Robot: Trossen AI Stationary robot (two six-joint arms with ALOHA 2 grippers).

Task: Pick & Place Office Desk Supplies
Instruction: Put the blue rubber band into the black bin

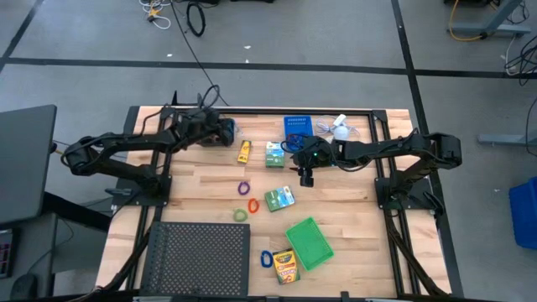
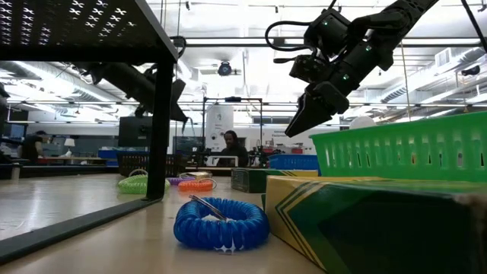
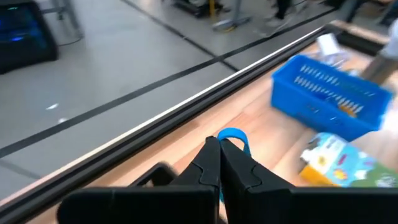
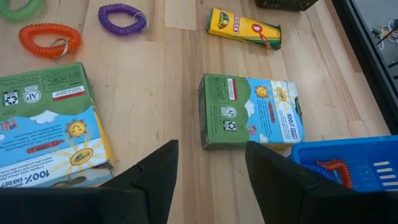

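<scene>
The high view hangs above the worktop point(image 1: 201, 189), facing straight down, far enough to take in both arms. The low view sits at the worktop surface, very near a blue coil loop point(image 2: 221, 223), facing level into the room. Each wrist view looks closely past its own claw; both share the blue bin point(image 3: 329, 96) at 12 o'clock in the high view.
</scene>
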